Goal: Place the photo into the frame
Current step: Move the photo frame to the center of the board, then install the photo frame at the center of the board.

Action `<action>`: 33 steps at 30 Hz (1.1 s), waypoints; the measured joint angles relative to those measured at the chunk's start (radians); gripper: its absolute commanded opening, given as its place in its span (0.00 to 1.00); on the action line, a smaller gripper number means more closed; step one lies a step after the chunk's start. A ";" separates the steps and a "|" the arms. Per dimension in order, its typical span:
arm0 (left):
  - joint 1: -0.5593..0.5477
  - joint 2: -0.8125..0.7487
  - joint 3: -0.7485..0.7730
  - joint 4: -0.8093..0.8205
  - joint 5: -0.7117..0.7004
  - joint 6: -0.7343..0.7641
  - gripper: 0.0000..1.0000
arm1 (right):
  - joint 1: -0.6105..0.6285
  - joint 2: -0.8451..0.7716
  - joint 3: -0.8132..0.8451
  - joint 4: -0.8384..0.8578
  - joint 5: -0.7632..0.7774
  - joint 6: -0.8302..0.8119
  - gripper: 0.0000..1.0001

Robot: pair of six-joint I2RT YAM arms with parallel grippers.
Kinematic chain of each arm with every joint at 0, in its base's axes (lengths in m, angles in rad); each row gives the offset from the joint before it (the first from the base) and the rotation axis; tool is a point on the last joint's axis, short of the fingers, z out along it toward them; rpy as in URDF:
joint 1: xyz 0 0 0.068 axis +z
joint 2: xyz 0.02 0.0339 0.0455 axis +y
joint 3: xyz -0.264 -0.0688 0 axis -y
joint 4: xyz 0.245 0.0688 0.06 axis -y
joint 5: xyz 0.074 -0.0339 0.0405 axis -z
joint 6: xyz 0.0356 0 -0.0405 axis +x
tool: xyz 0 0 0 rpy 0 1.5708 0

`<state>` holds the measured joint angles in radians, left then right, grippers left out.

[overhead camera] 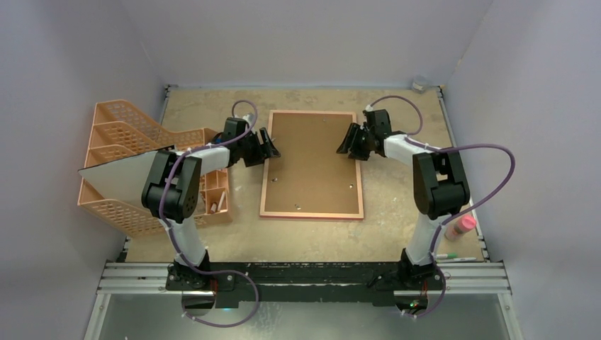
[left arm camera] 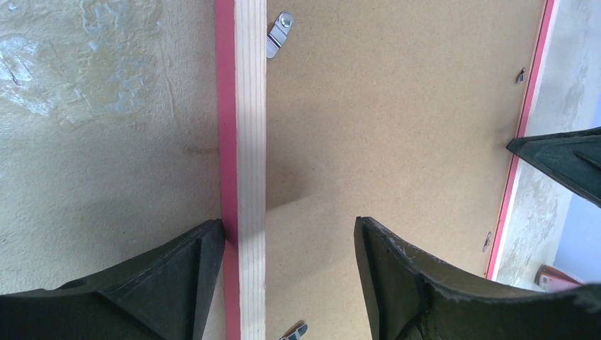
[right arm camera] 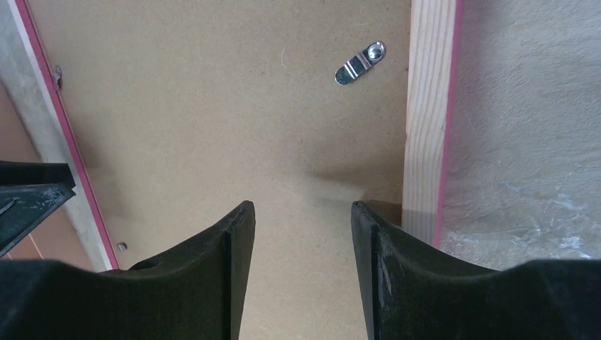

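Note:
The frame lies face down mid-table, pale wood back up and pink edge outward, with the brown backing board set in it. My left gripper is open astride the frame's left rail: one finger touches the pink outer edge, the other hangs over the board. My right gripper is open over the board, just inside the right rail. Nothing is between its fingers. A pale sheet, apparently the photo with its plain back up, leans on the organiser at far left.
An orange mesh organiser stands left of the frame, behind the left arm. Metal turn clips sit on the frame's back. A pink-capped bottle and a marker lie at the near right.

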<state>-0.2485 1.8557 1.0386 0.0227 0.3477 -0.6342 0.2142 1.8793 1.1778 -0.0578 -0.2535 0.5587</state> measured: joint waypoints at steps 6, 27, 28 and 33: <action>-0.001 -0.001 0.000 -0.003 -0.019 0.000 0.70 | 0.002 -0.018 0.010 -0.051 0.037 0.002 0.60; -0.007 -0.007 -0.009 -0.032 -0.108 -0.008 0.51 | 0.182 -0.275 -0.169 -0.343 0.294 -0.021 0.79; -0.007 -0.009 -0.009 -0.037 -0.112 -0.008 0.51 | 0.185 -0.275 -0.169 -0.350 0.300 -0.021 0.79; -0.008 -0.019 -0.012 -0.056 -0.121 -0.008 0.51 | 0.175 -0.275 -0.169 -0.370 0.353 -0.029 0.78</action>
<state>-0.2562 1.8370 1.0267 -0.0338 0.2272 -0.6426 0.3897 1.6039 1.0084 -0.4274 0.0998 0.5297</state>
